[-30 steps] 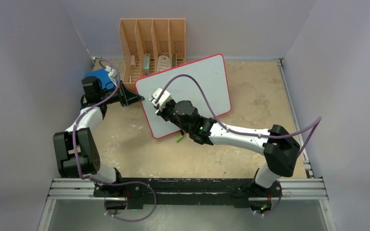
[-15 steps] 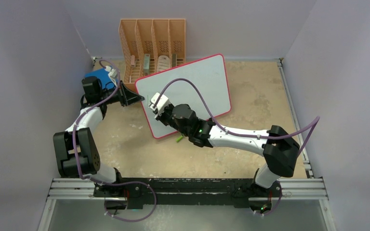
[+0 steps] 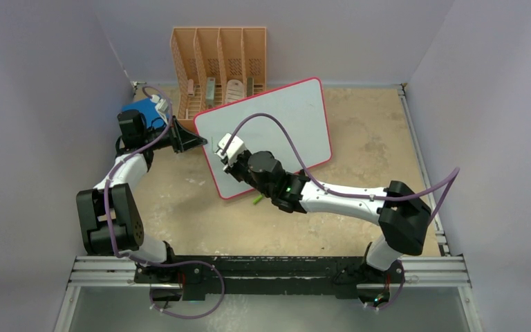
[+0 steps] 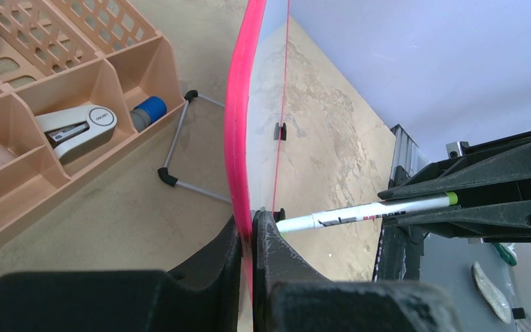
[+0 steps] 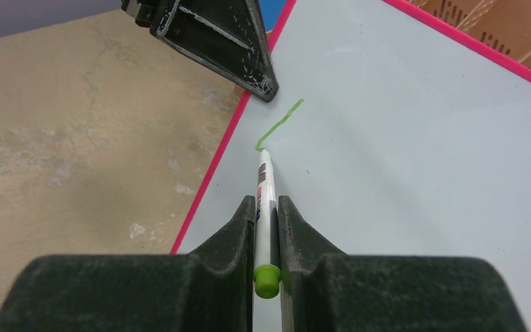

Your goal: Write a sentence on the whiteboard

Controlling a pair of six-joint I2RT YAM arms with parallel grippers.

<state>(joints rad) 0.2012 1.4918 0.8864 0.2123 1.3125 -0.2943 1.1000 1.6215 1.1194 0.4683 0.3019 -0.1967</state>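
The large glossy white, pink-rimmed whiteboard [image 3: 303, 111] stands mid-table, its left edge pinched by the clenched left gripper [image 4: 251, 223] to steady it while the right gripper [image 5: 266, 206], grasping a slim white green-ended marker [image 5: 265, 181], presses its tip at the short green first stroke of the sentence [image 5: 280, 123].

The whiteboard [image 3: 297, 114] is a big, shiny white board with a thin pink-red rim and round corners. It sits in the upper middle of the top view, turned so that its sides slant. In the left wrist view you see it from the side, and its rim is a bright pink strip running from the top middle down to the bottom. The sentence [image 5: 281, 122] is just one short green line, bent like a hook. It lies close to the board's pink rim, in the upper middle of the right wrist view.
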